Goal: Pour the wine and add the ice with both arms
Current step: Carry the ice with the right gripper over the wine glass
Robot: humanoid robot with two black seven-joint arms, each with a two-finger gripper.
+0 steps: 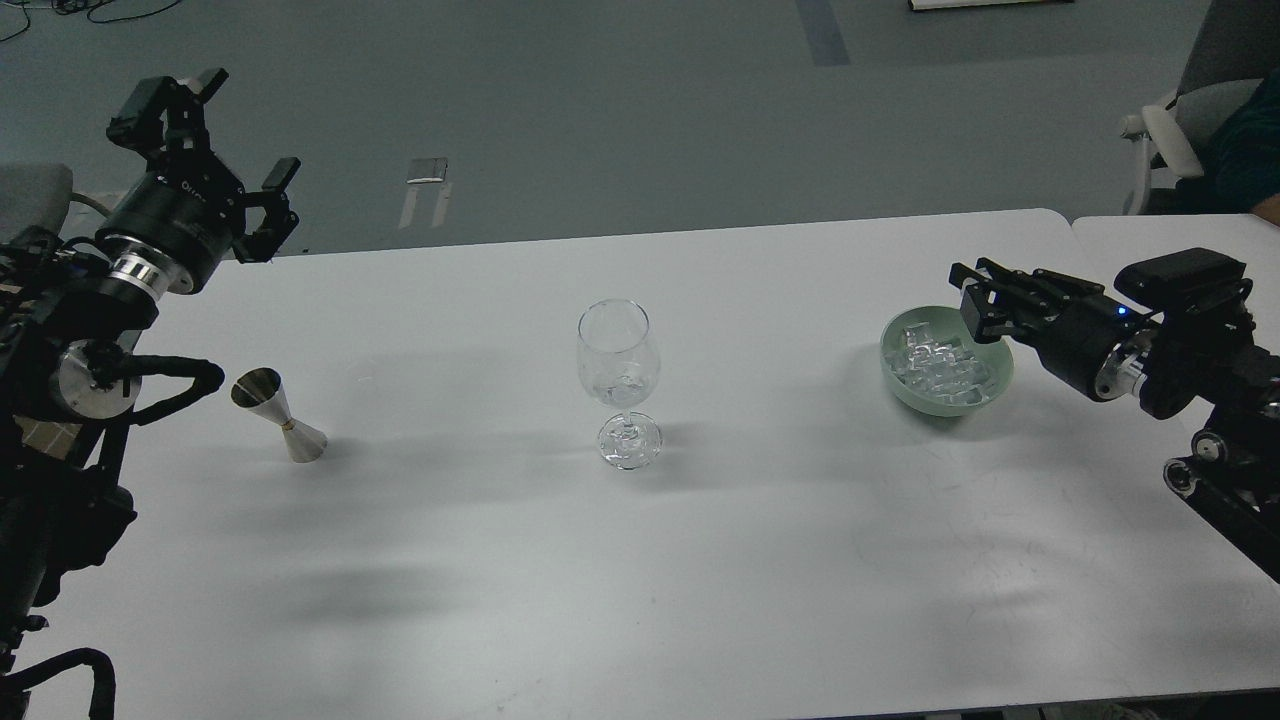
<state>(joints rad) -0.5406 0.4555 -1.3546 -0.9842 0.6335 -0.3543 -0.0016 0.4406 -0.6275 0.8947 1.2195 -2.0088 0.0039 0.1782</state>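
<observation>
The wine glass (618,372) at mid-desk looks nearly empty, ice (938,362) still piled in the bowl (898,385) near the desk's right edge; left gripper (245,160) spread wide and empty, right gripper (968,290) fingers indistinguishable.

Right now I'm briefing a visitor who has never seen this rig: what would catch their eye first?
Probably the clear stemmed wine glass, upright alone at the white table's centre. Then the pale green bowl of clear ice cubes on the right, the right gripper at its rim. The left gripper hangs open above a small steel jigger.
</observation>
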